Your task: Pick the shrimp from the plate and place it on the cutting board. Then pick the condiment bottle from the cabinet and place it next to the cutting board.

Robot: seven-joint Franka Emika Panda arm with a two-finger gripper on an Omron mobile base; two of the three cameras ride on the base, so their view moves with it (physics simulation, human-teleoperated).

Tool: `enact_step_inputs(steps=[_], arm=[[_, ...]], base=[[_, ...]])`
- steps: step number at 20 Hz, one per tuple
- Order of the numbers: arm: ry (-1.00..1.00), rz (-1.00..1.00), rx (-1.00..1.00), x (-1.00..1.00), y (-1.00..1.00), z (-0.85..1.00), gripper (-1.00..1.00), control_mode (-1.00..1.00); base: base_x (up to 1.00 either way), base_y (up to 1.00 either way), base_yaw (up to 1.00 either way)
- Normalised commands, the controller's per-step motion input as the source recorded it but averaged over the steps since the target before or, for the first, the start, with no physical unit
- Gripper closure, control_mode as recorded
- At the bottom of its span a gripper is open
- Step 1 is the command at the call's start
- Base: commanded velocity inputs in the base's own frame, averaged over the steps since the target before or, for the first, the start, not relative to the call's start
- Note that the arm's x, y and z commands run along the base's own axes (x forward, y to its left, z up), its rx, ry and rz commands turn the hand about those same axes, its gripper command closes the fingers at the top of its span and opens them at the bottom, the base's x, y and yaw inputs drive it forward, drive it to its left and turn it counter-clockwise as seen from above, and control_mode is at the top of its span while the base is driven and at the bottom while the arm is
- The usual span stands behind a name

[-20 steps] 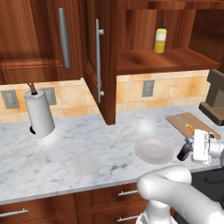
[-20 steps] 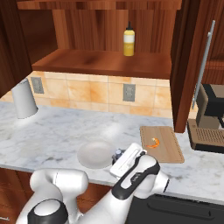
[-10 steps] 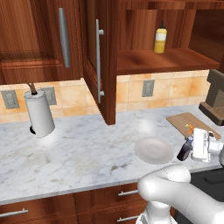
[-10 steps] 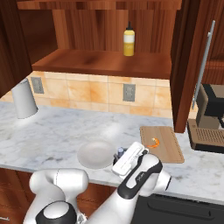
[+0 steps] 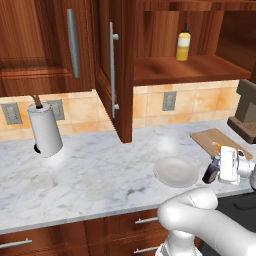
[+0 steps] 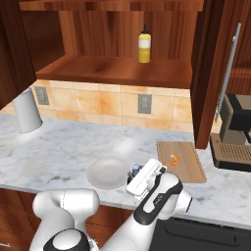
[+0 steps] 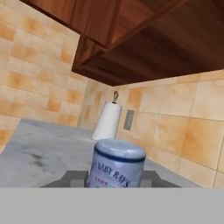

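The fingers (image 7: pixel 72 178) pinch the condiment bottle (image 7: pixel 117 164) from both sides, its blue-grey cap towards the hand camera. The cabinet (image 5: pixel 165 70) stands open, a yellow squeeze bottle (image 6: pixel 143 45) upright on its shelf. Below runs the marble worktop (image 5: pixel 100 170), with a paper towel roll (image 5: pixel 45 129) at its left. The cutting board (image 6: pixel 188 164) lies to the right of the plate (image 6: pixel 105 174), the two apart. The held bottle hangs low, just beside the plate's rim on the board's side. The shrimp (image 6: pixel 171 159) lies on the board.
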Motion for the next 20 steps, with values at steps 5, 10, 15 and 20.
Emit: enact_step_inputs(steps=[5, 10, 15, 20], arm=[[0.00, 0.00, 0.00, 0.00, 0.00, -0.10, 1.00, -1.00], [0.00, 0.00, 0.00, 0.00, 0.00, -0.07, -1.00, -1.00], [0.00, 0.00, 0.00, 0.00, 0.00, -0.07, -1.00, -1.00], [0.00, 0.00, 0.00, 0.00, 0.00, -0.05, -1.00, -1.00]], base=[[0.00, 0.00, 0.00], [0.00, 0.00, 0.00], [0.00, 0.00, 0.00], [0.00, 0.00, 0.00]])
